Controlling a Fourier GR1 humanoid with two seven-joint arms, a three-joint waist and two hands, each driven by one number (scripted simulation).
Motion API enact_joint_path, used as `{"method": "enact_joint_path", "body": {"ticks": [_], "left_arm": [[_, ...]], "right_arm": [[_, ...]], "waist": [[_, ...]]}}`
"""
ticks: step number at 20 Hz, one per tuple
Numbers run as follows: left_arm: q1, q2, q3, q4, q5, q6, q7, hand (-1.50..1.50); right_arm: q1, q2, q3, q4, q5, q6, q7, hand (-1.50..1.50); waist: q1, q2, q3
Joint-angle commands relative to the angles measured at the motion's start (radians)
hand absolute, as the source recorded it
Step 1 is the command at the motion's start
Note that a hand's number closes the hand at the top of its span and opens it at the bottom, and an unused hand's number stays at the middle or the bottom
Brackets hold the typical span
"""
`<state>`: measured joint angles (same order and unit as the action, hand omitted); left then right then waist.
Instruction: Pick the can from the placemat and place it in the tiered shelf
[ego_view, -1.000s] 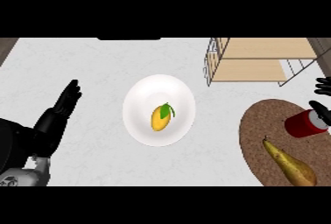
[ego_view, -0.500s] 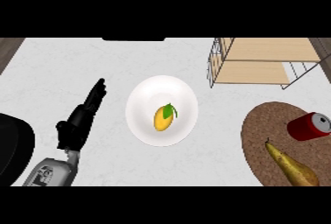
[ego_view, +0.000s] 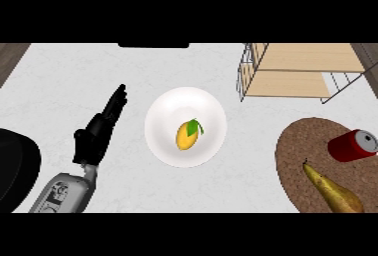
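Note:
A red can (ego_view: 353, 145) stands upright on the brown round placemat (ego_view: 303, 150) at the right edge. The tiered shelf (ego_view: 299, 70), wire-framed with pale wooden boards, stands at the back right. My left hand (ego_view: 100, 130) is open with straight fingers pointing away, to the left of the white plate, far from the can. My right hand does not show in the view.
A white plate (ego_view: 184, 105) in the middle holds a yellow mango with a green leaf (ego_view: 187, 136). A yellow-brown pear (ego_view: 334, 190) lies on the placemat in front of the can. A dark rounded shape (ego_view: 15, 170) fills the left edge.
My right hand, beside the can one second ago, has left the view; the can stays standing on the placemat. My left hand has moved right and forward, towards the plate.

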<state>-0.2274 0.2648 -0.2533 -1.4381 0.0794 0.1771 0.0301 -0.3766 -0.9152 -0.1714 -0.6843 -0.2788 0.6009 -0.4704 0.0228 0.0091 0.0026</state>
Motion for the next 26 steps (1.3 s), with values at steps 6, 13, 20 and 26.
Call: {"method": "enact_joint_path", "body": {"ticks": [6,13,20,26], "left_arm": [[-0.003,0.009,0.025,0.002,-0.021,0.0,0.01,0.0],[0.025,-0.037,0.01,0.004,-0.043,0.011,-0.002,0.0],[0.066,-0.044,0.031,-0.048,-0.066,-0.02,0.032,0.0],[0.09,-0.055,0.062,-0.045,-0.087,-0.051,-0.009,0.0]], "right_arm": [[-0.075,-0.126,0.179,-0.122,0.228,0.09,0.038,-1.5],[-0.07,-0.165,0.262,-0.263,0.384,0.042,0.095,-1.5],[0.065,-0.129,0.155,-0.468,0.345,0.052,0.228,-1.5],[0.021,-0.05,0.097,-0.492,0.399,0.039,0.295,-1.5]], "waist": [[-0.008,-0.008,-0.003],[-0.019,-0.01,-0.003],[-0.03,-0.013,-0.003],[-0.02,-0.01,-0.003]]}}
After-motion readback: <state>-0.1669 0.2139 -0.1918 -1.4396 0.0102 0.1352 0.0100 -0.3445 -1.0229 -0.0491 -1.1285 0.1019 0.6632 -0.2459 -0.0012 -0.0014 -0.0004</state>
